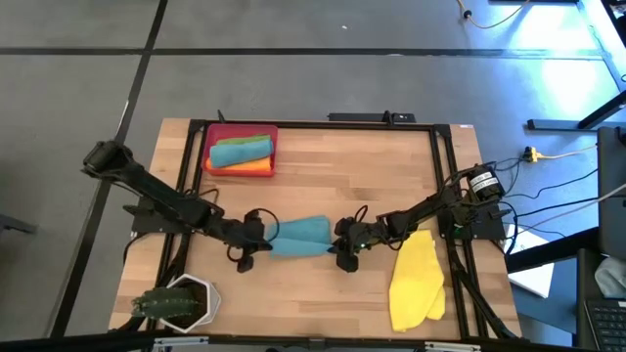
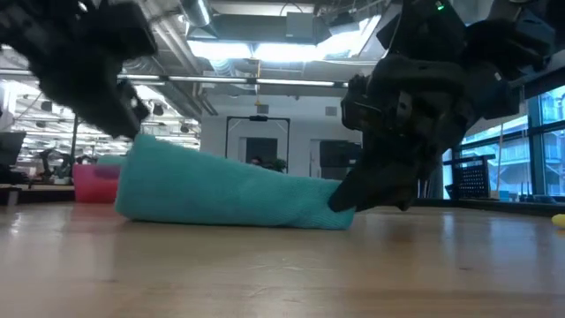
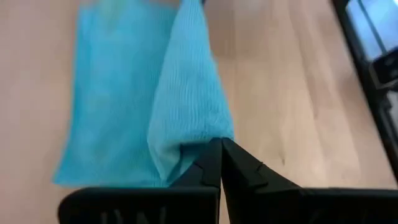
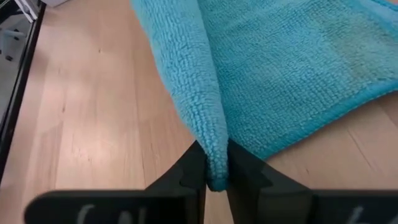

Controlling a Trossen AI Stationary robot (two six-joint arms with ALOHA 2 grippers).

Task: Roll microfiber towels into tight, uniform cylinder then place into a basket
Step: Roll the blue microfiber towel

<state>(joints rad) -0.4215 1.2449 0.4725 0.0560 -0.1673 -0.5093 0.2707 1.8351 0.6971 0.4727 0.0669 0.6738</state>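
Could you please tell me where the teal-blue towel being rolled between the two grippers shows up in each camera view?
High view: teal-blue towel at table centre, between both grippers.
Low view: across the middle, on the tabletop.
Left wrist view: ahead of the left gripper, which pinches its fold.
Right wrist view: fills the upper part; right gripper pinches its edge.
Shared landmark: the wooden table.

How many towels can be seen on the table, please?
5, maybe more hidden. A teal towel lies mid-table between both grippers; a yellow towel lies near the right arm; a teal roll rests on an orange towel beside a green one inside the red basket.
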